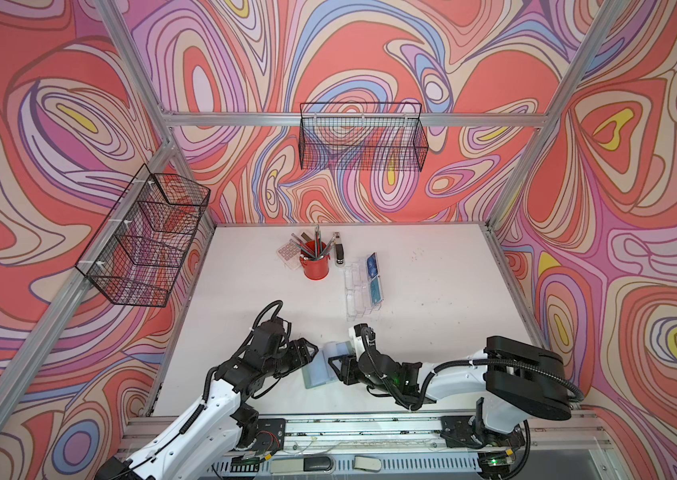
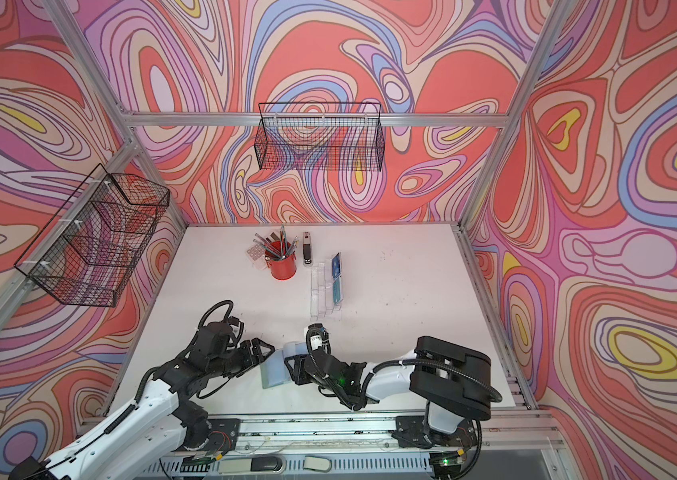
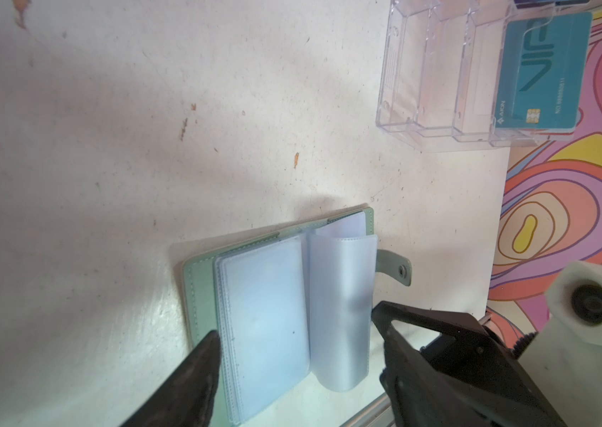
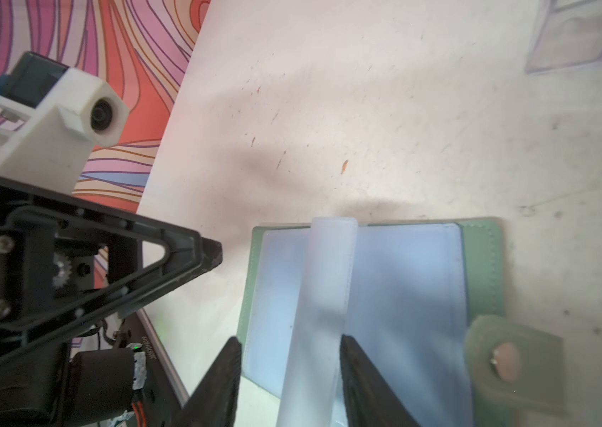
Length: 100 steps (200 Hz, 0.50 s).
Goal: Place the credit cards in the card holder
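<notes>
Waiting cards: a thin teal plastic card (image 3: 543,70) with pale "VIP" lettering and a blue plastic card (image 1: 371,262) behind it stand in the clear tiered acrylic stand (image 1: 355,291), well apart from the holder; no other cards show.
Card holder (image 3: 196,281): a small sage-green leather-like booklet wallet, lying open and flat on the white table (image 1: 432,332) near its front edge, with the snap strap (image 3: 397,266) out to one side.
Sleeves: the clear plastic sleeves (image 4: 325,295) look empty; a few arch up from the spine in a loop.
Progress: barely begun, by my reading. The holder is open, but no card is inside and none is being carried (all the loading is left).
Right gripper (image 4: 288,338): fingers apart, straddling the arched sleeves; one finger (image 4: 357,362) touches the loop and the other stands clear, so nothing is clamped.
Left gripper (image 1: 314,352): fingers apart, holding nothing; one fingertip (image 3: 207,355) hovers near the holder's outer cover edge, not steadying it.
</notes>
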Tool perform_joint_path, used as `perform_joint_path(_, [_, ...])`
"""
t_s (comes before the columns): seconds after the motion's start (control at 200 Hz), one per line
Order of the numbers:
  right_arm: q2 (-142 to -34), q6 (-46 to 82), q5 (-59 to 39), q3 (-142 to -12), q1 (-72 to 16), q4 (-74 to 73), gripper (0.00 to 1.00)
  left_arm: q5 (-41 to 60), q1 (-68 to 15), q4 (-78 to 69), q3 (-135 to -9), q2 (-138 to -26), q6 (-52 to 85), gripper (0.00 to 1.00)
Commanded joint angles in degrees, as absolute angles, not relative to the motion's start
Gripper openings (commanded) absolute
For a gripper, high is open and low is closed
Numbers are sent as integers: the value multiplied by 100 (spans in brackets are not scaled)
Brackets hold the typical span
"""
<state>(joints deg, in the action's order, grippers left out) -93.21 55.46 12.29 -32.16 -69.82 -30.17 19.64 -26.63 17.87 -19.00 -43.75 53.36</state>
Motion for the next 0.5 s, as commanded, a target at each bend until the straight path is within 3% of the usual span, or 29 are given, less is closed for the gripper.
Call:
perform_joint_path(0.0, [-9170, 5602, 1824, -3308, -6967, -2280, 44, 2203, -2647, 1550, -1789, -4602, 5435, 68])
perform_joint_path(0.245, [-8471, 5751, 2884, -3364, -6969, -745, 42, 2012, -2650, 1616, -1782, -4607, 5569, 62])
perform_joint_path(0.371, [-8019, 5578, 2784, -3212, -6967, -935, 42, 1794, -2647, 1987, -1788, -4298, 5702, 59])
perform_joint_path(0.496, [-7901, 5348, 2285, -3157, -6962, -1403, 35, 1221, -2646, 3095, -2136, -3731, 5584, 60])
